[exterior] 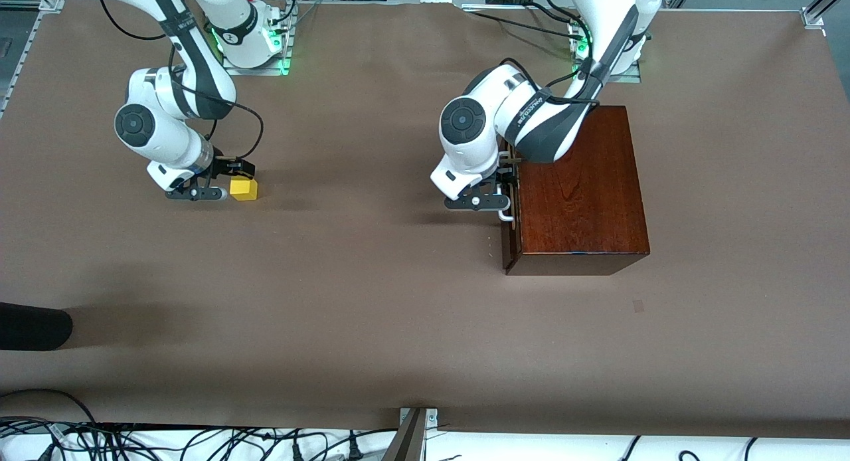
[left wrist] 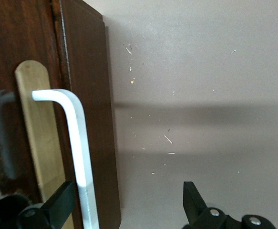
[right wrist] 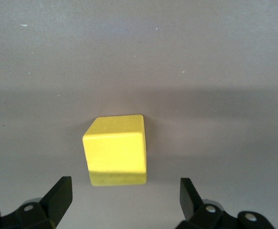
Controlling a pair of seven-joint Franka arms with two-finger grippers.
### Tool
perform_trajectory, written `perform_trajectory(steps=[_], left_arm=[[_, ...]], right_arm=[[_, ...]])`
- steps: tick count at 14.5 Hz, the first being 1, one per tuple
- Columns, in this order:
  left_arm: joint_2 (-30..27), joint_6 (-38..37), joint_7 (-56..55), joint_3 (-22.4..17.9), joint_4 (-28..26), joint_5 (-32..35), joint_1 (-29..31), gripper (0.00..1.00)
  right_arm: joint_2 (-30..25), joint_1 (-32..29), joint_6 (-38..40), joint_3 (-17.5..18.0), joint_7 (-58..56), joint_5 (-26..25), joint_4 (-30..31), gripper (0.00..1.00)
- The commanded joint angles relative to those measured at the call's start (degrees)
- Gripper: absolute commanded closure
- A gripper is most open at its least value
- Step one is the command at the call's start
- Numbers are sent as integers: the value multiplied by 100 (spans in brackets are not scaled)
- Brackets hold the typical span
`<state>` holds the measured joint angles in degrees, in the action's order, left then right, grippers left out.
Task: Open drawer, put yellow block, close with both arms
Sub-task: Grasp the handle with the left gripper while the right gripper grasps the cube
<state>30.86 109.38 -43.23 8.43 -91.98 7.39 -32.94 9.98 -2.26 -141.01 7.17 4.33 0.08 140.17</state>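
My left gripper (exterior: 499, 190) stands wide at the shut drawer's (exterior: 510, 215) handle (left wrist: 79, 157); stiff, thin, best pinched mid-bar. My right gripper (exterior: 222, 182) gapes beside the block (exterior: 244, 188) on the table (exterior: 372, 301); light, rigid, probably slick; grip flat faces.

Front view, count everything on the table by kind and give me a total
Wooden box with shut drawer: 1
White handle: 1
Yellow block: 1
Grippers, jaws open: 2, left gripper at the handle, right gripper at the block
Total: 5
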Motion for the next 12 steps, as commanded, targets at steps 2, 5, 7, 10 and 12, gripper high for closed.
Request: perform_trajectory(steps=[2, 5, 7, 10, 12], left_arm=[[61, 180, 7, 9, -48, 43, 7, 0], [61, 189, -1, 9, -40, -9, 7, 0], [87, 189, -1, 9, -22, -281, 7, 0], [157, 276, -54, 9, 4, -300, -11, 0], [193, 417, -133, 9, 13, -326, -37, 0]], right_arm=[[250, -3, -436, 4, -160, -43, 98, 0], [364, -3, -515, 4, -292, -52, 90, 1], [452, 15, -664, 4, -336, -52, 81, 1], [496, 41, -709, 4, -362, -60, 72, 2], [487, 41, -709, 4, -371, -60, 63, 33]])
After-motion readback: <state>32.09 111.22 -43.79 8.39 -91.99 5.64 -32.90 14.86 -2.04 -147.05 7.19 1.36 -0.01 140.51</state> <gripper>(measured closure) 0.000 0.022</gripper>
